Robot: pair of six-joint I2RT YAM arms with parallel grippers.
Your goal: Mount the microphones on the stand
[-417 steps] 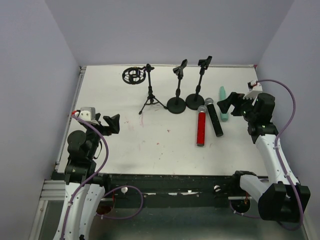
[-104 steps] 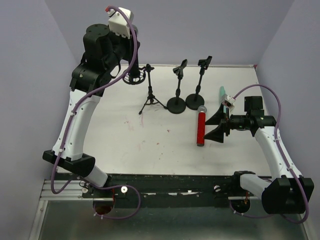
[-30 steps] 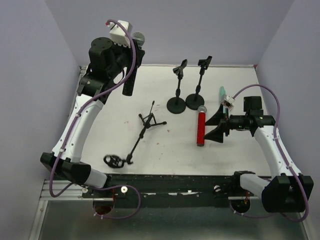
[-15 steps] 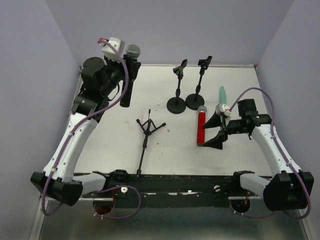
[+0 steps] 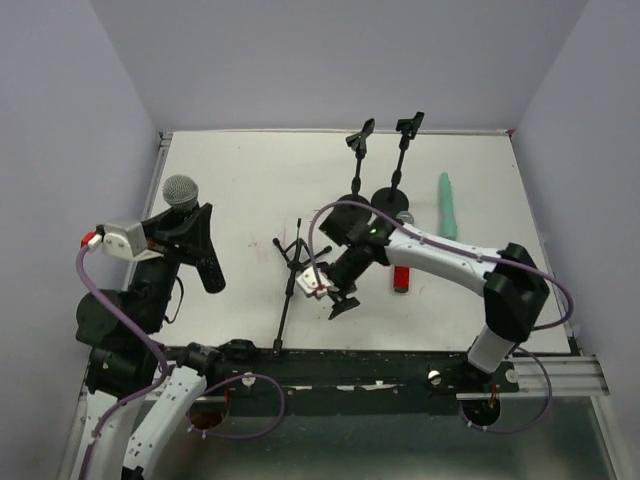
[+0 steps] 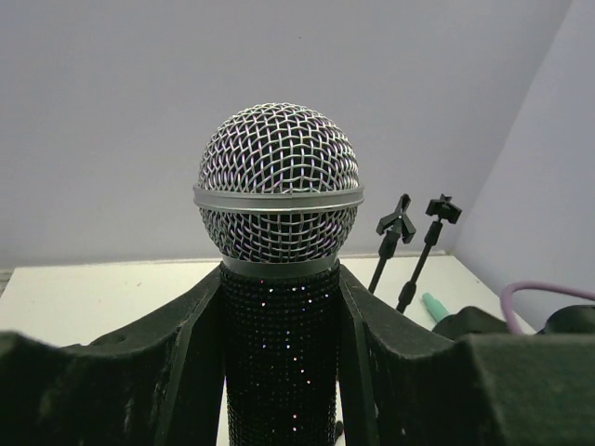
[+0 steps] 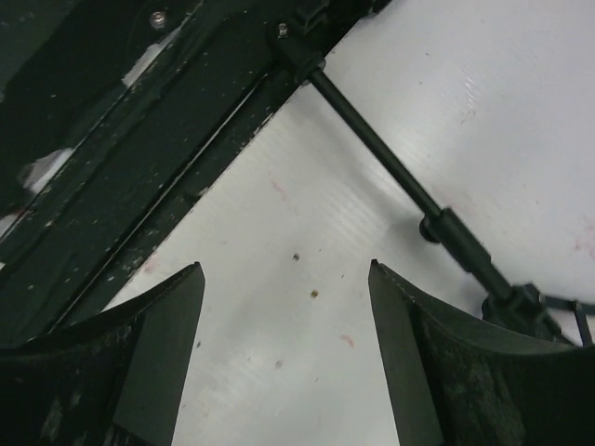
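Observation:
My left gripper [image 5: 197,243] is shut on the black microphone [image 5: 205,265] and holds it upright above the table's left side. Its silver mesh head [image 6: 279,181] rises above the fingers [image 6: 191,353]. The tripod stand [image 5: 291,268] lies toppled, its pole [image 7: 390,160] reaching the front edge. Low beside it is my right gripper [image 5: 338,298], which is open, and only bare table shows between its fingers [image 7: 163,334]. Two round-base stands [image 5: 354,175] [image 5: 398,165] are upright at the back. My right arm hides most of the red microphone [image 5: 400,279]. Flat at the right lies the mint-green microphone [image 5: 446,205].
The black front rail [image 7: 139,158] runs just past the table edge, close to my right gripper. My right arm [image 5: 440,255] stretches across the table's middle. Walls close in on the left, back and right sides.
My left arm has come up and back to the near left with the black microphone. My right arm has swung left from the red microphone to the fallen tripod stand, jaws slightly narrower.

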